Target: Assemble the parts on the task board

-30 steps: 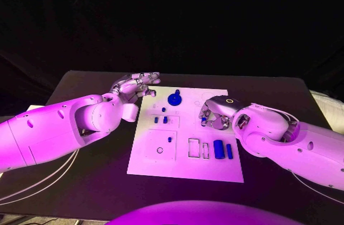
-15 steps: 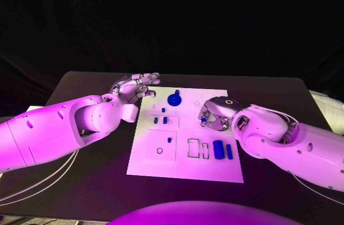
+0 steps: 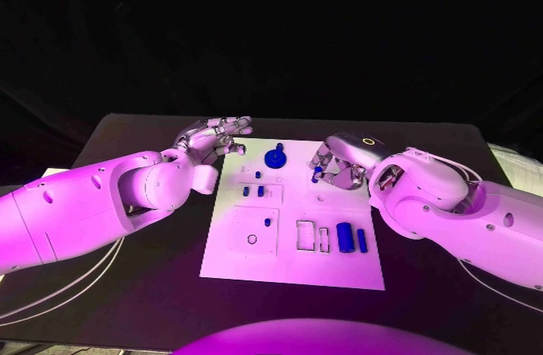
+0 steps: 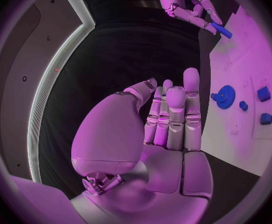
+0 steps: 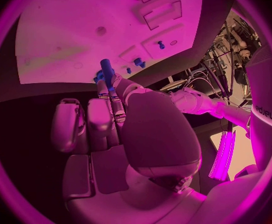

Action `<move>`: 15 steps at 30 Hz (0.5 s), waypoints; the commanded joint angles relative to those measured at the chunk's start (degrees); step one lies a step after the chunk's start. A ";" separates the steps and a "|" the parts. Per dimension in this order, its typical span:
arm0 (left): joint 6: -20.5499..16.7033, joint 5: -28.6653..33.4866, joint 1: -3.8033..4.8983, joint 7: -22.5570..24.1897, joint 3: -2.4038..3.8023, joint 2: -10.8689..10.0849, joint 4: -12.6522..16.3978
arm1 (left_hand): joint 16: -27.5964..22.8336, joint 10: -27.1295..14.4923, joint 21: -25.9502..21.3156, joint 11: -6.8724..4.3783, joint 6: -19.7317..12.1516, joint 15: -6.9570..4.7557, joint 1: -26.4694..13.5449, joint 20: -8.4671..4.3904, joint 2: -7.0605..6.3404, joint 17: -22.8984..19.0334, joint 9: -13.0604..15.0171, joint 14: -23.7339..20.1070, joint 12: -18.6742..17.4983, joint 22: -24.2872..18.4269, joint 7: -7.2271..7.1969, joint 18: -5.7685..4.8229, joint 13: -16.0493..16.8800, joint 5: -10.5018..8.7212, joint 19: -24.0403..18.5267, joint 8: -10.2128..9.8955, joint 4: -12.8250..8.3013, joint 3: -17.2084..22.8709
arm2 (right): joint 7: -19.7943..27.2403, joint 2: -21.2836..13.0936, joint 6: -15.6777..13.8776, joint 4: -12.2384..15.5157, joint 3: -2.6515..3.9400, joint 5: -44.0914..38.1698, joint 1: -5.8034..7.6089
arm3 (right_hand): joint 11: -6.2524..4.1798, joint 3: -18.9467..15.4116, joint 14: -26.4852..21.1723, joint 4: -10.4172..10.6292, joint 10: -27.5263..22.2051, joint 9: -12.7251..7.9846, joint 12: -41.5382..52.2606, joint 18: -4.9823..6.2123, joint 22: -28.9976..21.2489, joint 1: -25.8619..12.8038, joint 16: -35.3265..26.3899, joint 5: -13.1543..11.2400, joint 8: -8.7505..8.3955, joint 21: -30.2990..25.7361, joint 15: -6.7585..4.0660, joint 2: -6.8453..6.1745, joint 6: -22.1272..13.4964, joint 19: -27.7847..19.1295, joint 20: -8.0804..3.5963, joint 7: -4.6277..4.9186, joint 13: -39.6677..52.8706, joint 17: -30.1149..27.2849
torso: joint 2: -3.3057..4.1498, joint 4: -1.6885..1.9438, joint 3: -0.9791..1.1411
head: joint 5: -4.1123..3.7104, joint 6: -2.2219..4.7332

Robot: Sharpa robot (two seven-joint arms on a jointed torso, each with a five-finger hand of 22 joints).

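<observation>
Blue against the silver fingers, a small peg (image 5: 106, 67) is pinched by the right hand (image 3: 343, 162), which has risen and drawn back from the task board (image 3: 289, 253) compared with a second ago, when it sat lower over the board's middle. The peg now hangs clear above the board's far right part, a little to the right of the blue gear (image 3: 275, 157) that stands on the board; in the left wrist view the peg (image 4: 221, 30) juts from the fingertips with nothing touching it. That reads as a lift just finished, so the carry to a socket seems to be the step in hand, though which socket is meant I cannot tell, since the hand covers that stretch of board.

Left of the gear, the left hand (image 3: 213, 140) hovers off the board's far left corner over the black surface (image 3: 136, 131), fingers straight and apart, holding nothing, unchanged. Nearer than the gear, two blue bars (image 3: 351, 236) lie on the board, with small blue pieces (image 3: 253, 190) toward its left.
</observation>
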 commanded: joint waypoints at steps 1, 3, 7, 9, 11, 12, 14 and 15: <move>1.04 -0.20 0.01 0.13 0.04 0.21 0.10 | 0.34 -0.36 -0.36 0.08 -0.42 0.34 0.00 0.37 0.59 -0.01 -0.09 0.07 0.19 -0.08 -0.01 0.62 0.07 0.23 0.15 0.30 0.23 -0.16 | -0.07 0.84 -1.00 0.87 0.00 2.30 -0.26 | -1.11 0.45 1.22 -0.04 1.57 0.00 -0.32 -1.05 0.03 0.35 0.34 0.23 0.06 0.22 -0.38 0.43 0.40 0.44 -0.11 -0.05 0.05 0.06 | -0.03 -0.01 -0.14 | 0.50 0.20; 1.08 -0.20 0.01 0.13 0.04 0.31 0.10 | 0.34 -0.36 -0.36 0.08 -0.42 0.34 0.00 0.37 0.59 -0.01 -0.09 0.07 0.19 -0.08 -0.01 0.62 0.07 0.23 0.15 0.30 0.23 -0.16 | 0.71 1.62 -1.28 1.31 -0.03 3.22 -0.97 | -1.11 0.53 1.23 -0.10 1.60 0.00 -0.35 -1.06 0.09 0.35 0.38 0.24 0.05 0.26 -0.38 0.44 0.41 0.46 -0.11 -0.03 0.05 0.11 | 0.02 -0.03 -0.12 | 0.65 0.16; 1.14 -0.20 0.01 0.15 0.04 0.50 0.18 | 0.34 -0.36 -0.36 0.08 -0.42 0.34 0.00 0.37 0.59 -0.01 -0.09 0.07 0.19 -0.08 -0.01 0.62 0.07 0.23 0.15 0.30 0.23 -0.16 | 2.85 4.04 -2.40 2.53 -0.17 5.08 -3.52 | -1.02 0.95 1.20 -0.45 1.67 -0.02 -0.63 -1.05 0.07 0.34 0.39 0.26 -0.08 0.27 -0.34 0.41 0.36 0.43 -0.11 0.12 0.05 0.01 | 0.04 0.05 -0.06 | 1.37 0.29; 1.13 -0.20 0.01 0.14 0.04 0.59 0.23 | 0.36 -0.39 -0.37 0.08 -0.43 0.34 0.03 0.37 0.64 -0.01 -0.09 0.07 0.24 -0.09 -0.01 0.63 0.08 0.23 0.16 0.32 0.22 -0.14 | 3.73 5.31 -2.76 2.94 -0.30 5.63 -4.58 | -0.98 1.01 1.19 -0.57 1.65 -0.03 -0.73 -1.04 0.06 0.30 0.37 0.22 -0.13 0.27 -0.32 0.31 0.31 0.41 -0.10 0.17 0.04 -0.07 | 0.07 0.12 0.04 | 1.96 0.12; 1.15 -0.20 0.00 0.15 0.04 0.68 0.29 | 0.37 -0.42 -0.38 0.07 -0.43 0.34 0.06 0.37 0.67 0.00 -0.09 0.07 0.27 -0.09 -0.01 0.63 0.09 0.23 0.17 0.33 0.21 -0.13 | 4.44 6.42 -2.94 3.17 -0.56 6.01 -5.37 | -0.97 1.05 1.18 -0.65 1.64 -0.04 -0.78 -1.03 0.00 0.28 0.34 0.21 -0.17 0.24 -0.31 0.28 0.28 0.38 -0.09 0.19 0.04 -0.14 | 0.01 0.23 -0.05 | 2.24 -0.11; 1.15 -0.20 0.00 0.15 0.04 0.71 0.31 | 0.37 -0.42 -0.38 0.07 -0.43 0.34 0.06 0.37 0.67 0.00 -0.09 0.07 0.27 -0.09 -0.01 0.63 0.09 0.23 0.17 0.33 0.21 -0.13 | 4.67 6.82 -2.94 3.21 -0.68 6.14 -5.62 | -0.97 1.05 1.18 -0.65 1.64 -0.04 -0.78 -1.03 0.00 0.28 0.34 0.21 -0.17 0.24 -0.31 0.28 0.28 0.38 -0.09 0.19 0.04 -0.14 | -0.01 0.27 -0.09 | 2.38 -0.15; 1.17 -0.20 0.00 0.17 0.04 0.79 0.34 | 0.37 -0.42 -0.38 0.07 -0.43 0.34 0.06 0.37 0.67 0.00 -0.09 0.07 0.27 -0.09 -0.01 0.63 0.09 0.23 0.17 0.33 0.21 -0.13 | 5.15 7.71 -2.84 3.21 -0.99 6.37 -6.10 | -0.93 1.13 1.16 -0.75 1.63 -0.05 -0.88 -1.02 -0.03 0.25 0.28 0.21 -0.21 0.23 -0.28 0.27 0.25 0.36 -0.08 0.24 0.04 -0.26 | -0.09 0.37 -0.28 | 2.60 -0.36; 1.17 -0.20 0.00 0.18 0.04 0.81 0.34 | 0.37 -0.42 -0.38 0.07 -0.43 0.34 0.06 0.37 0.67 0.00 -0.09 0.07 0.27 -0.09 -0.01 0.63 0.09 0.23 0.17 0.33 0.21 -0.13 | 5.26 7.94 -2.78 3.17 -1.11 6.42 -6.20 | -0.93 1.13 1.16 -0.75 1.63 -0.05 -0.88 -1.02 -0.04 0.24 0.28 0.21 -0.22 0.23 -0.28 0.27 0.24 0.36 -0.08 0.24 0.04 -0.26 | -0.10 0.38 -0.30 | 2.65 -0.39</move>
